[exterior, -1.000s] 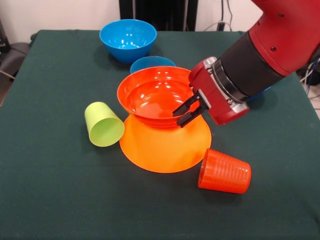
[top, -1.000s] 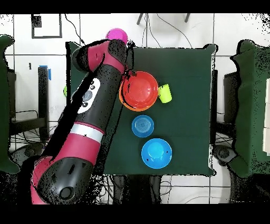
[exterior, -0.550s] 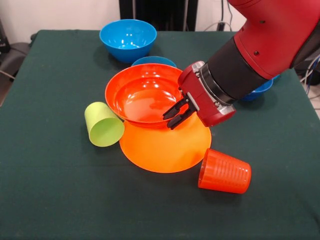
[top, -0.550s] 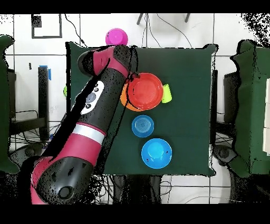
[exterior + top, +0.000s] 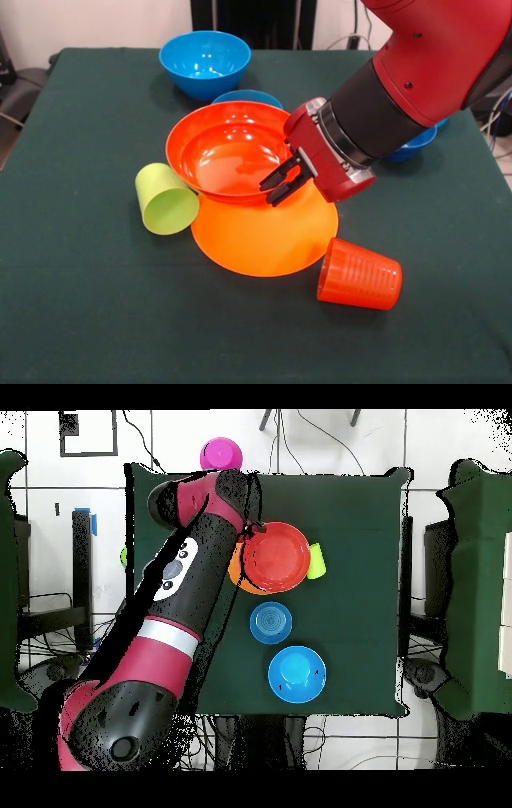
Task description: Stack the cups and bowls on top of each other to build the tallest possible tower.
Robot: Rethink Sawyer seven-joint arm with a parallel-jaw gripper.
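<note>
The tower's base, a large light-orange plate (image 5: 264,240), lies flat at the table's middle. A red-orange bowl (image 5: 220,156) is held upright above it, tilted and hanging over its left side; from above the red-orange bowl (image 5: 275,556) hides most of the base. My gripper (image 5: 280,180) is shut on this bowl's right rim. A lime green cup (image 5: 164,200) lies on its side at the left, touching the base. A ribbed orange cup (image 5: 360,276) lies on its side at the front right.
A blue bowl (image 5: 204,60) stands at the back and a small blue bowl (image 5: 244,98) right behind the red-orange one. Another blue bowl (image 5: 412,142) peeks out behind the arm. A pink bowl (image 5: 220,454) sits off the table's corner.
My gripper moved left with the red-orange bowl, which was carried off-centre above the base and now overhangs it. Since half a second ago almost nothing has shifted.
</note>
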